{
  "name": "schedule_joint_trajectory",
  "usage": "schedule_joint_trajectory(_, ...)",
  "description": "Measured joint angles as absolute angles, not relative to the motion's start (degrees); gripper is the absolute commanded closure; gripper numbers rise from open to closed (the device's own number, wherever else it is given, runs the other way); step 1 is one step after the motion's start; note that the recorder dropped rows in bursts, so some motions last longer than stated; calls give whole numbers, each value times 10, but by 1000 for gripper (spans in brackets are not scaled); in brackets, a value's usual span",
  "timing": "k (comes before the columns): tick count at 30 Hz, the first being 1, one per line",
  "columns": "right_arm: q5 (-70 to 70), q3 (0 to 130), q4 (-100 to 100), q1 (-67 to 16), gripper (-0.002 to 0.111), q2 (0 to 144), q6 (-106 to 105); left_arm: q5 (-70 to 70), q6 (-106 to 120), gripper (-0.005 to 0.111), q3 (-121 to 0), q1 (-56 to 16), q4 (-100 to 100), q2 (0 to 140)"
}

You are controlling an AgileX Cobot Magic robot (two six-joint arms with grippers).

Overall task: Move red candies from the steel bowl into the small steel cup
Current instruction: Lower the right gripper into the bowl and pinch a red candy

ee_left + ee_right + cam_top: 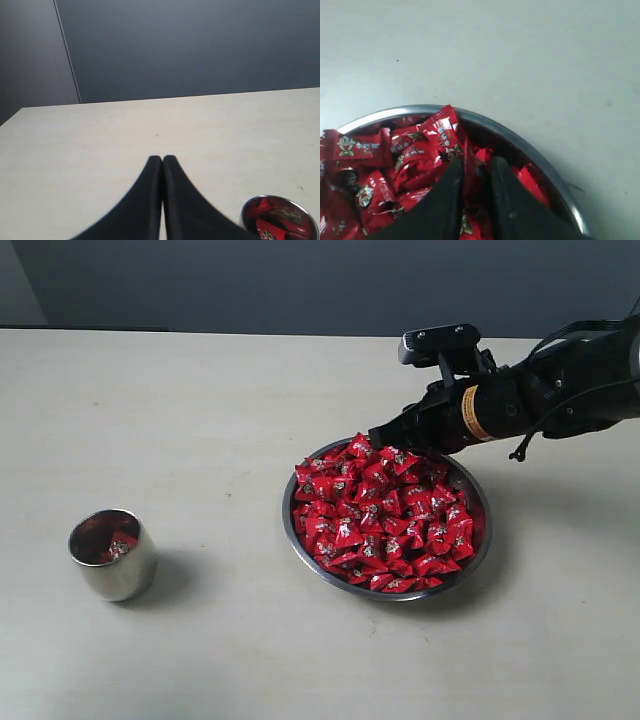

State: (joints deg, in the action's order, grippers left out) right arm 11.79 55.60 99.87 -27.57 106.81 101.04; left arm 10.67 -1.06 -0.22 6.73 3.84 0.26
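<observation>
we see the steel bowl (287, 520) sitting right of the middle of the pale table (200, 410), heaped with red candies (385, 525) that rise above its rim. the small steel cup (112, 575) stands upright well apart from it, off to the left, with a few red wrappers showing inside. the right gripper (380, 437) reaches in from the right side, and its tip is down at the far edge of the heap, just inside the bowl's rim. from the right wrist camera we see its two black fingers (445, 200) standing close together with a red candy (469, 157) pinched between them, its foil filling the narrow gap, so we read it as gripping that candy. the held piece sits low among the others in the bowl. the left gripper (162, 159) does not show in the exterior view; its own camera shows its fingers closed tip to tip above the table, with the cup near one side.
</observation>
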Motion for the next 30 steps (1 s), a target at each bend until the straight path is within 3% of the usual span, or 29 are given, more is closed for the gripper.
schedule_joint_trajectory(21,175,555,999,-276,109,1092,1010,107,-11,106,-2,67,38,3)
schedule_joint_trajectory(24,180,555,999,-276,101,1101,1010,107,-11,106,-2,67,38,3)
schedule_joint_trajectory(27,182,555,997,-276,84,1109,1010,107,-11,106,-2,67,38,3)
schedule_joint_trajectory(30,183,555,997,-276,81,1115,1013,107,-11,106,-2,67,38,3)
